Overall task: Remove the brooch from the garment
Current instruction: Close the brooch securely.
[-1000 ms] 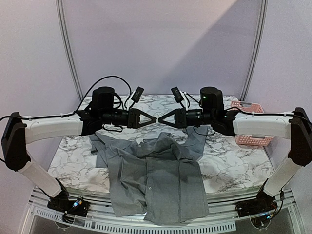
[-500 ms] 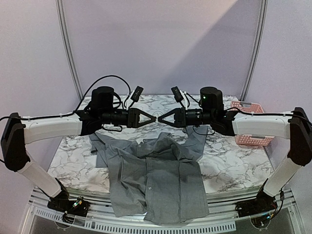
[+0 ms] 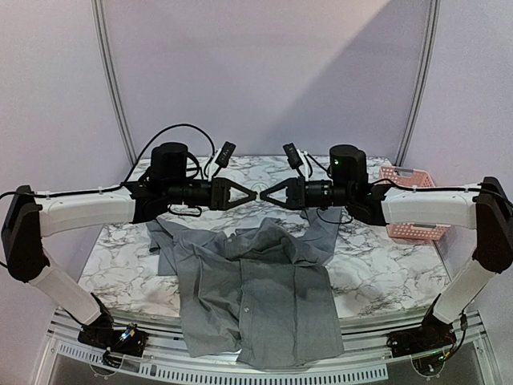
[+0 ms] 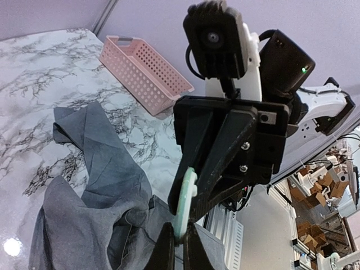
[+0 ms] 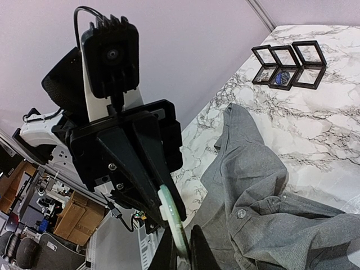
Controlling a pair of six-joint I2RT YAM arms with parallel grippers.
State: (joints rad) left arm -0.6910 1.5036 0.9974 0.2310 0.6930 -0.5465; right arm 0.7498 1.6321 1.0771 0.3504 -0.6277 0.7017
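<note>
The brooch (image 4: 184, 202), a pale green disc as far as I can see, looks already off the shirt (image 3: 264, 297). It is held in the air well above the grey cloth, which lies rumpled on the bench (image 3: 128, 257), with the left fingers (image 3: 243, 195) and right fingers (image 3: 278, 192) meeting tip to tip and both clamped on it. I'd say all that remains is for one arm to let go and the other to set it down somewhere. Compared with a second ago almost nothing differs: the arms hold the same pose, the right one perhaps a touch further in, and the shirt lies just as it did.
</note>
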